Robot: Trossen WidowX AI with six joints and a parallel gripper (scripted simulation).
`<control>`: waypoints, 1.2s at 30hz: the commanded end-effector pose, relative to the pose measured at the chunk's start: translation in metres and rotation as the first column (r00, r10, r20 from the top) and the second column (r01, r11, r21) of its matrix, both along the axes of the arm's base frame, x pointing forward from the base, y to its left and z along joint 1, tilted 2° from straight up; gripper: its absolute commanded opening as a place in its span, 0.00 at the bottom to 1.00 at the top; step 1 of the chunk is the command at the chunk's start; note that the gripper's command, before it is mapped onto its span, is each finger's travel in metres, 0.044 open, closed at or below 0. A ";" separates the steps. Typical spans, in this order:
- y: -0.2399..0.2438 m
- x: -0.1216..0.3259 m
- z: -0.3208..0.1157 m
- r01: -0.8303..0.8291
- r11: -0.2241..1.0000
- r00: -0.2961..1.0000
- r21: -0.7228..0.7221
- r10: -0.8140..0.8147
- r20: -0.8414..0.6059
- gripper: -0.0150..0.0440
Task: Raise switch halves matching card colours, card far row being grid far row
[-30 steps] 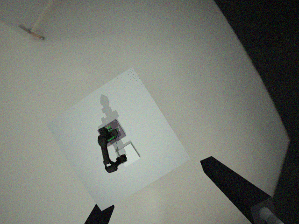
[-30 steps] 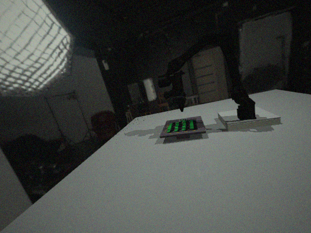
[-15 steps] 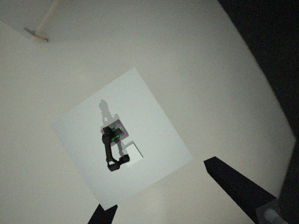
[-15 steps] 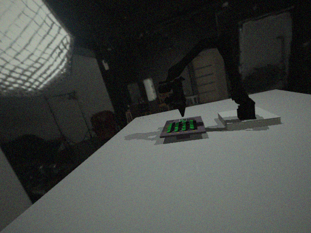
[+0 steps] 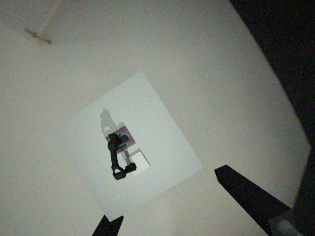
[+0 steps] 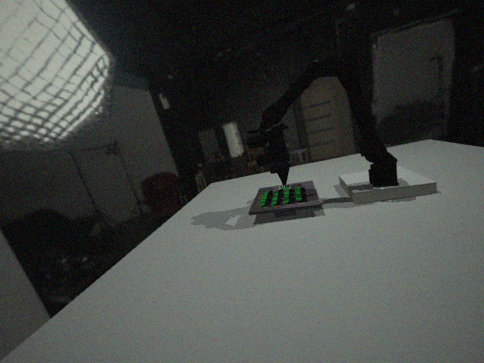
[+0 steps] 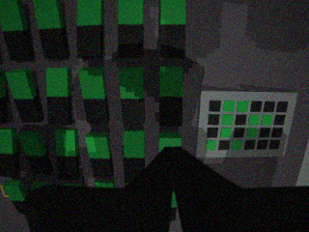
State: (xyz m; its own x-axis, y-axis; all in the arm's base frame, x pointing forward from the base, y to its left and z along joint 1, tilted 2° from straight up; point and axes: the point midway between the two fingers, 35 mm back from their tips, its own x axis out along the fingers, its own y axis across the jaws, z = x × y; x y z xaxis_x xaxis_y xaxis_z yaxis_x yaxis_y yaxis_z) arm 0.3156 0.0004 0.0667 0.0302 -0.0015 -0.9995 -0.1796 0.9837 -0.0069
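The switch panel (image 5: pixel 131 141) (image 6: pixel 308 184) (image 7: pixel 209 72) carries a grid of rocker switches with green far halves and dark near halves. The card (image 7: pixel 253 127) lies right of the grid in the wrist view. Its far row reads dark, green, green, then dark; the second dark, green, dark, green, green, dark; the third dark, green, dark, dim green, dark, dark; the near row green, dark, green, then dark. My gripper (image 6: pixel 284 184) (image 7: pixel 172 154) is shut and empty, its tips low over the right column near the card. I cannot tell whether they touch. The fingers hide part of the near row.
The arm rises from a white block (image 5: pixel 142 164) (image 6: pixel 414 187) beside the panel. The panel lies on a pale table (image 5: pixel 162 142) (image 6: pixel 273 273). The arm's shadow falls across the panel and the table.
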 end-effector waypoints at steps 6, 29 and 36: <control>-0.001 -0.003 -0.015 -0.006 1.000 1.000 -0.004 0.006 -0.019 0.25; -0.001 -0.003 -0.015 -0.006 1.000 1.000 -0.004 0.006 -0.019 0.25; -0.001 -0.003 -0.015 -0.006 1.000 1.000 -0.004 0.006 -0.019 0.25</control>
State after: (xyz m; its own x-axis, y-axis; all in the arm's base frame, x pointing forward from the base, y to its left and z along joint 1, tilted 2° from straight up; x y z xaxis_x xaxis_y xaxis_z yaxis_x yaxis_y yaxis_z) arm 0.3136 0.0004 0.0538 0.0168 -0.0015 -0.9999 -0.1803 0.9836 -0.0045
